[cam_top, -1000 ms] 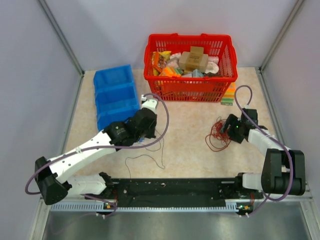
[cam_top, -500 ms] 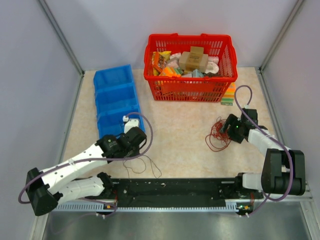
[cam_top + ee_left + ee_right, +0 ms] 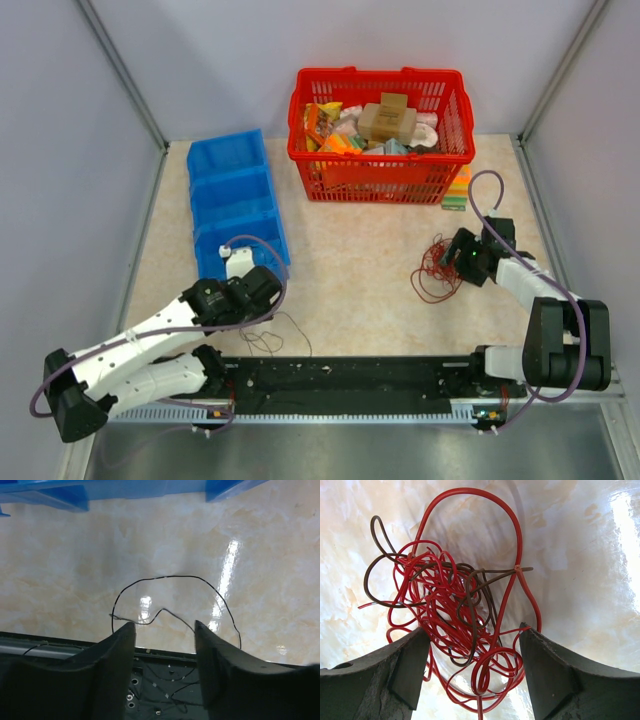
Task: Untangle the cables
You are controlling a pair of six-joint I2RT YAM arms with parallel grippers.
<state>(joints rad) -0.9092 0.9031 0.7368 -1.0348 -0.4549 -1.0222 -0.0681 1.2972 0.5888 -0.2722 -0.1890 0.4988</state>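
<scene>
The cables [image 3: 450,595] are a loose tangle of thin red and dark-brown wires on the pale table, also seen on the right in the top view as the cables [image 3: 435,270]. My right gripper [image 3: 475,635] is open and straddles the near side of the tangle, one finger on each side; from above the right gripper [image 3: 455,257] sits at the tangle's right edge. One thin dark wire [image 3: 165,597] lies alone in a loop on the table, just beyond my left gripper [image 3: 165,630], which is open and holds nothing. From above this dark wire [image 3: 275,335] lies beside the left gripper [image 3: 262,288].
A red basket [image 3: 380,175] full of packets stands at the back. A row of blue bins [image 3: 232,190] sits at the back left, close to the left arm. A black rail [image 3: 350,375] runs along the near edge. A yellow-green stack [image 3: 457,190] lies right of the basket.
The left arm has drawn back toward the near left, dragging the dark wire with it. Its gripper was shut and is now open, the wire lying free. The right arm has not moved.
</scene>
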